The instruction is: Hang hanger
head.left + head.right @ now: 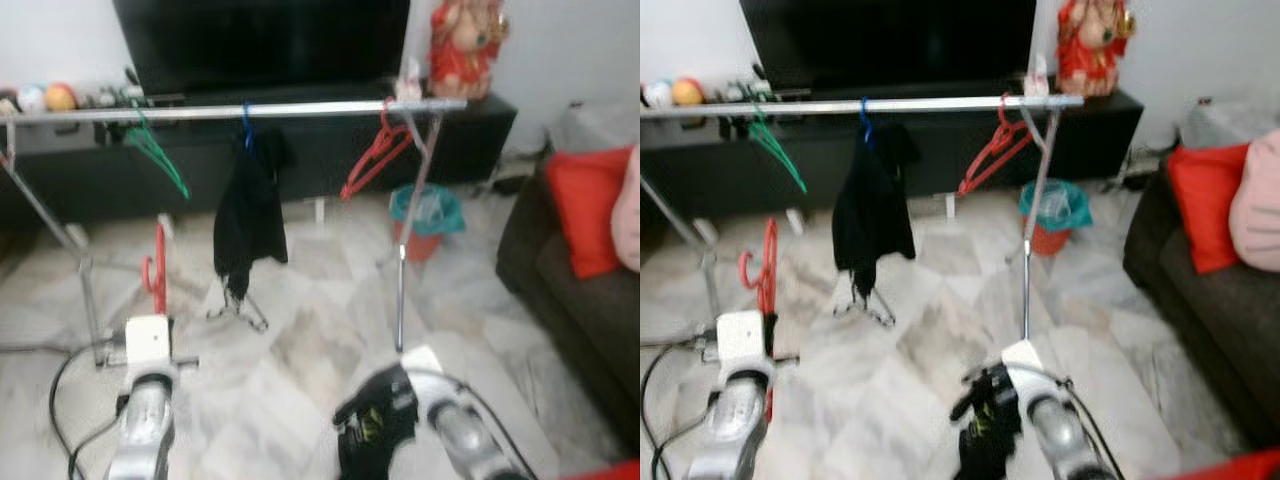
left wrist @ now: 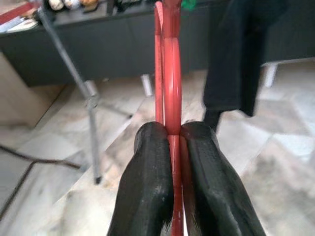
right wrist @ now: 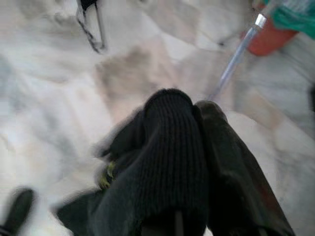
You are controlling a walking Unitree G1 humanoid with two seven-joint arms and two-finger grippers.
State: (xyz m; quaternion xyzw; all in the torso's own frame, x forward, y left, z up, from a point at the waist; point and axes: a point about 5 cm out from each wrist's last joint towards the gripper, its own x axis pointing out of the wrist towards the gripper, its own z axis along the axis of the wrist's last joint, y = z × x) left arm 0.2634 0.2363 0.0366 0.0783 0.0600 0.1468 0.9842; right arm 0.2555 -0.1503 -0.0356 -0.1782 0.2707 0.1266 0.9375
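The left claw (image 2: 170,142) was clamped on a smooth red plastic hanger (image 1: 157,270), held upright low over the marble floor (image 1: 300,350), short of the rack. The right claw (image 3: 192,118) pinched a ribbed black knit cloth (image 1: 375,420) beside it. Open floor lay between them and the metal rail (image 1: 230,112). On the rail hung a green hanger (image 1: 155,150), a limp black garment (image 1: 250,215) and another red hanger (image 1: 375,155). Beyond stood a teal-lined bin (image 1: 427,220); a dark sofa (image 1: 580,290) edged the right.
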